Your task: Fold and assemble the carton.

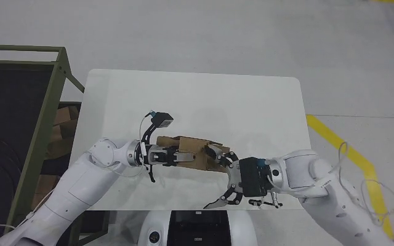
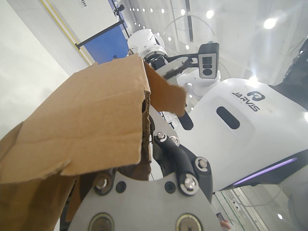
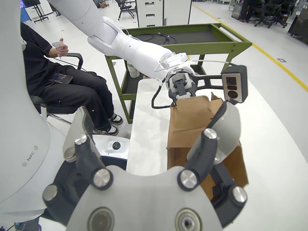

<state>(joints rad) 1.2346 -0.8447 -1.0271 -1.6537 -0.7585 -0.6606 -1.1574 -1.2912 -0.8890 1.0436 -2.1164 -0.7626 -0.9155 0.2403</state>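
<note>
Two sets of jaws at carton (image 1: 194, 149) held above counter (image 1: 246, 104): left jaws clamped on its edge, right jaws wide apart.

light: bright, ceiling lamps (image 2: 269, 23) | glare: left wrist view | shadows: seemingly soft on table (image 1: 184, 104)

We note a pale grey floor (image 1: 197, 31) with a yellow line (image 1: 335, 140), a green trolley (image 3: 204, 44) beside the white table (image 1: 184, 92), a white drawer cabinet (image 3: 151, 10), and round ceiling lights (image 2: 269, 23).
</note>
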